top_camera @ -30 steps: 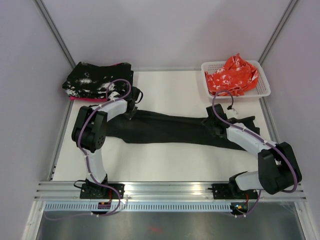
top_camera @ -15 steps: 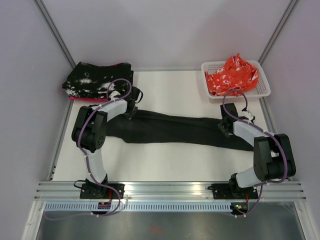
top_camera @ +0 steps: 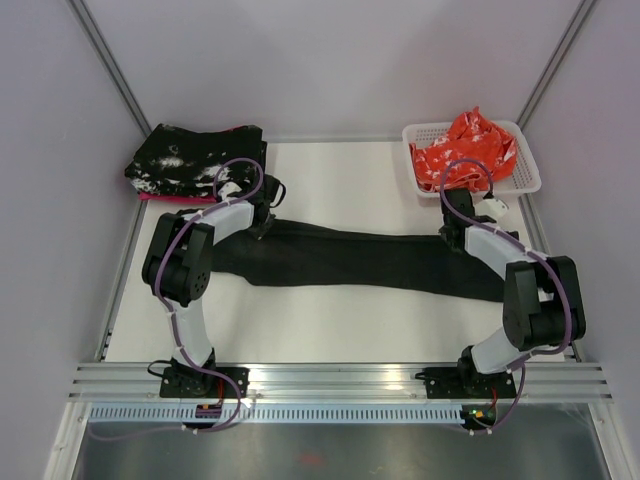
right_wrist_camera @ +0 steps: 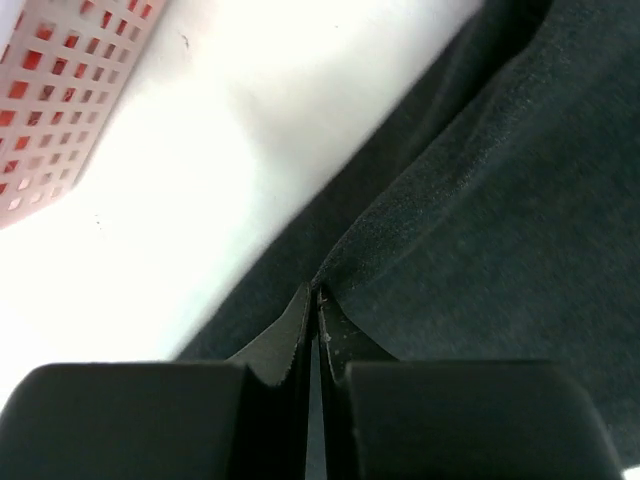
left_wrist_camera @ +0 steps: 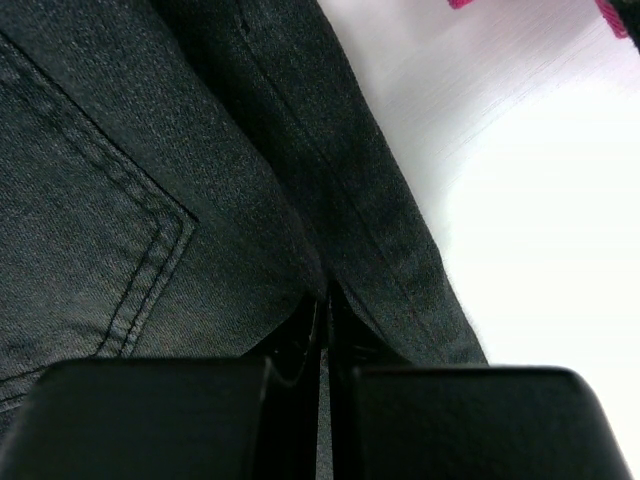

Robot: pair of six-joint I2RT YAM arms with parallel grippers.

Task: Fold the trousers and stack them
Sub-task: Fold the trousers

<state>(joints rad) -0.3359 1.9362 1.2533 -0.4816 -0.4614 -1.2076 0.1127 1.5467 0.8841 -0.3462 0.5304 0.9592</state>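
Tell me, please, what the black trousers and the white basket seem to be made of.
The trousers look like a matte, denim-like woven cloth, perhaps cotton: a fine grainy weave and doubled seam stitching show up close. The basket looks like white moulded plastic, given its regular grid of small holes.

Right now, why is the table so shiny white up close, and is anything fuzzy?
Left wrist view: the table is washed out to plain white, while the stitching on the trousers is sharp. Right wrist view: the basket looks slightly blurry. Top external view: light is even, shadows soft.
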